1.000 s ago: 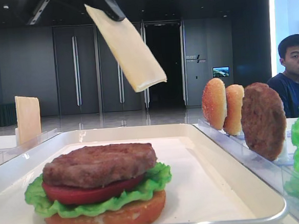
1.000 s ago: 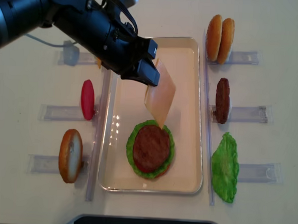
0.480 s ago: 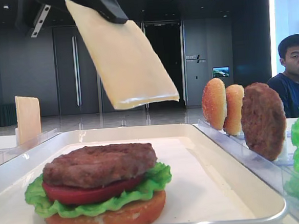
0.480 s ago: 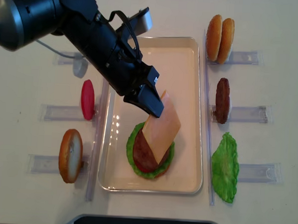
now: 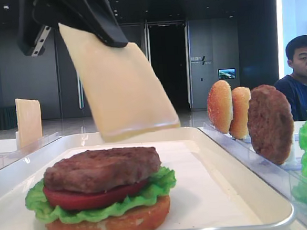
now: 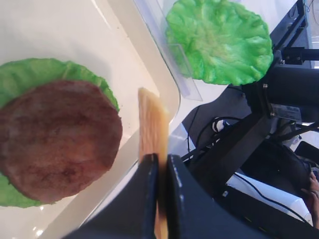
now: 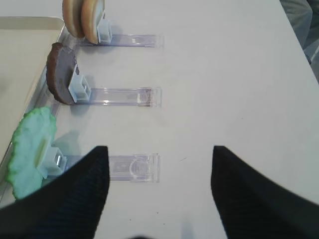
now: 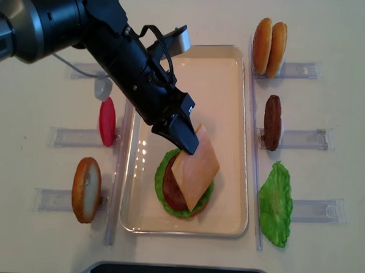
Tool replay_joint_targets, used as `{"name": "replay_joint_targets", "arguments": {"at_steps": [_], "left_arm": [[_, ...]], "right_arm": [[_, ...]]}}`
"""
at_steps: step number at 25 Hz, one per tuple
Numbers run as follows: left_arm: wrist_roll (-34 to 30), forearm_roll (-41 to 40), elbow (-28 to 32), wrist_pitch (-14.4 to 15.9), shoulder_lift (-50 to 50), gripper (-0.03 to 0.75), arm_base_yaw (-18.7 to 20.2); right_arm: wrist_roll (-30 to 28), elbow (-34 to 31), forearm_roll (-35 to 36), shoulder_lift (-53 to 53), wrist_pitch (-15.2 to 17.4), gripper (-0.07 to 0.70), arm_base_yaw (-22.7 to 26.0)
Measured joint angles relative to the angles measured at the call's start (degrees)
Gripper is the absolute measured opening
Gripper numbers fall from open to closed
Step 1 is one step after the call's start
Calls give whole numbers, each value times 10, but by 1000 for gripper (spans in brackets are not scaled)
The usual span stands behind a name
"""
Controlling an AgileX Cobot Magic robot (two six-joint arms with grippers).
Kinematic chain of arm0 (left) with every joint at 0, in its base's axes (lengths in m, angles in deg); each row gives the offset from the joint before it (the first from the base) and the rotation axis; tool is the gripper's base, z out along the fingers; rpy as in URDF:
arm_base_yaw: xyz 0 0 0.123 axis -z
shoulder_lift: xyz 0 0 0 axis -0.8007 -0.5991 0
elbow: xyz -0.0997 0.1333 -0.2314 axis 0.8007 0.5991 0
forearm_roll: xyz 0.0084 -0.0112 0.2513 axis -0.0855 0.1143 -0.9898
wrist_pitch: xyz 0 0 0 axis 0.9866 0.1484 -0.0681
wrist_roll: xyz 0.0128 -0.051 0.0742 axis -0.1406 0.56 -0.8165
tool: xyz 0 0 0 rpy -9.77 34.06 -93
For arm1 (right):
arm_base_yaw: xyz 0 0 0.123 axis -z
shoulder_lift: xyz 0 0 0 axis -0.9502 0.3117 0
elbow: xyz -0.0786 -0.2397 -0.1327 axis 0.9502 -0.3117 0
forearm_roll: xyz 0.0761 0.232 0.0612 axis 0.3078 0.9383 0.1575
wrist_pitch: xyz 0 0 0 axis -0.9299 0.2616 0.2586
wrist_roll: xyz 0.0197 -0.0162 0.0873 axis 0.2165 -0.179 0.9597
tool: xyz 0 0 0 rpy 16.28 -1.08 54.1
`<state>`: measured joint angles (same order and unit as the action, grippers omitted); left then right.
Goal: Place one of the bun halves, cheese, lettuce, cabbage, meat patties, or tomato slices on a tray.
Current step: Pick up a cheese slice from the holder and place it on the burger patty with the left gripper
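Cheese [image 8: 195, 168] is what I find clamped by one edge in my left gripper [image 8: 187, 143], whose jaws are pressed together on the slice, seen edge-on in the left wrist view. I note the slice hangs tilted in the air above the stacked burger on the tray [image 8: 235, 133], apart from the meat patty [image 5: 102, 168] on top of that stack; its long axis runs from the gripped upper edge down toward the free lower edge, which points at the near-right part of the tray in the overhead view. Below the patty I see a tomato slice [image 5: 85, 197], lettuce [image 5: 105, 209] and a bun half [image 5: 111, 222]. My right gripper [image 7: 158, 189] sits over bare table with its jaws apart and nothing between them. On racks right of the tray I record two bun halves [image 8: 268, 47], a spare patty [image 8: 272, 121] and a lettuce leaf [image 8: 275, 204]; left of it, a tomato slice [image 8: 107, 121] and a bun half [image 8: 86, 189]. A second cheese slice [image 5: 28, 121] stands upright at far left.
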<state>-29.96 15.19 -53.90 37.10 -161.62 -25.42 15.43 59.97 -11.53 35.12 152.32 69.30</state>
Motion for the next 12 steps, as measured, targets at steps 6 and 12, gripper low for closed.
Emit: {"name": "replay_joint_targets", "arguments": {"at_steps": [6, 12], "left_arm": [[0, -25, 0, 0, -2, 20, -4], [-1, -33, 0, 0, -3, 20, -4]], "right_arm": [[0, 0, 0, 0, 0, 454, 0], [0, 0, 0, 0, 0, 454, 0]]}}
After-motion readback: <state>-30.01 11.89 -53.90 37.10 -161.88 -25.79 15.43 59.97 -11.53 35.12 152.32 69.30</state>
